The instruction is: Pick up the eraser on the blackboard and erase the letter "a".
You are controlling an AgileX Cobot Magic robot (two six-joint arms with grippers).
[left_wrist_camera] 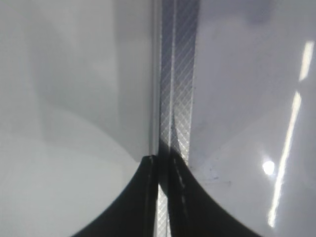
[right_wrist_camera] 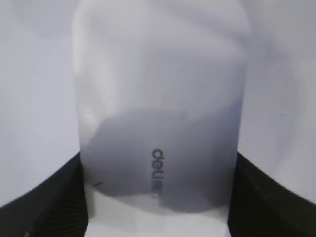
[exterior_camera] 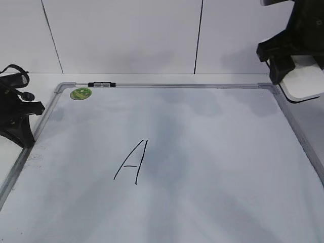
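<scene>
white rounded plastic eraser (right_wrist_camera: 160, 113) between right end effector (right_wrist_camera: 158, 197) fingers; glossy blackboard (exterior_camera: 202, 152).

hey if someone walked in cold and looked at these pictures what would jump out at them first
The large capital "A" handwritten in black marker stands out first, alone near the middle of the big white grey-framed blackboard. Next, the white rounded plastic eraser fills the right wrist view, clamped between the right gripper's black fingers at the board's far right corner. A small round green sticker marks the far left corner.
</scene>
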